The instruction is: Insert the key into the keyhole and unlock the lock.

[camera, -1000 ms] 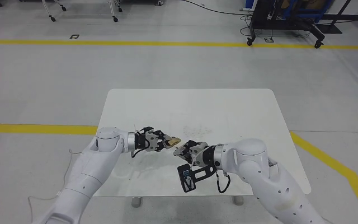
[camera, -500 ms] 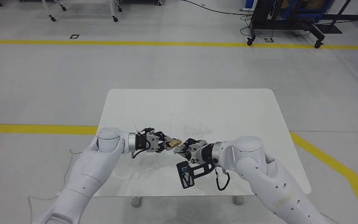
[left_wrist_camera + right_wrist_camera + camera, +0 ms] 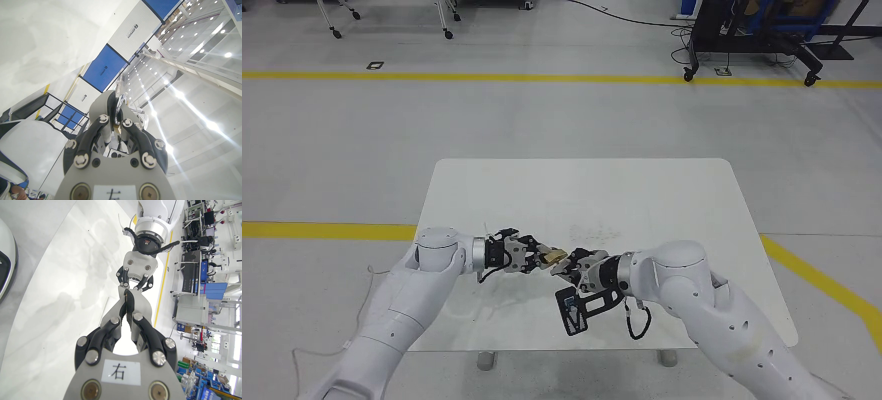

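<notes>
Both pinch narrow: left gripper (image 3: 119,103) clamps the hard, probably slick lock (image 3: 556,256) near its shackle; right gripper's (image 3: 126,294) load unclear.

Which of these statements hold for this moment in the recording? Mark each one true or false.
1. The left tool is clamped on the lock. True.
2. The lock lies flat on the table. False: it is held in the left tool, above the tabletop.
3. The right tool faces the left tool, nearly tip to tip, over the table. True.
4. The right tool's fingers are spread wide apart. False: they are pressed together.
</notes>
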Robot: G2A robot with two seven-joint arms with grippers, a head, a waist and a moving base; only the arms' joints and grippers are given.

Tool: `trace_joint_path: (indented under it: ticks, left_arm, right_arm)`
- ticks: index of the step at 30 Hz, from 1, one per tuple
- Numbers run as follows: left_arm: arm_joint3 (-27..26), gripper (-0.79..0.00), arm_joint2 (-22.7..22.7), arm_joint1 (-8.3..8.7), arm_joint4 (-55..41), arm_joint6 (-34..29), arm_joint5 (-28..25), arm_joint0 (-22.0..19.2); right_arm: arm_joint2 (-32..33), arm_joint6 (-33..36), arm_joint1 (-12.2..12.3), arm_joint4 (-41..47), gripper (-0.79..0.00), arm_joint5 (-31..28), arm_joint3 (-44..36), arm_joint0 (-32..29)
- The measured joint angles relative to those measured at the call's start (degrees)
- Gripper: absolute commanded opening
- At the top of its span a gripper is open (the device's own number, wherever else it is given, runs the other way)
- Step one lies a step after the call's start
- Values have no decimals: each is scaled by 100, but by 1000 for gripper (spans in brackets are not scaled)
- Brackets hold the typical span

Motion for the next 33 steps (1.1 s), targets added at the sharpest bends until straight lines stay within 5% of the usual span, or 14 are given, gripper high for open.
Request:
trace_joint_path:
  ticks: [33]
  left_arm:
    - [-72,-785,81,57,-50,1,-79,-6]
  right_arm:
    - [-302,487,-27,265,-785,90,112,297]
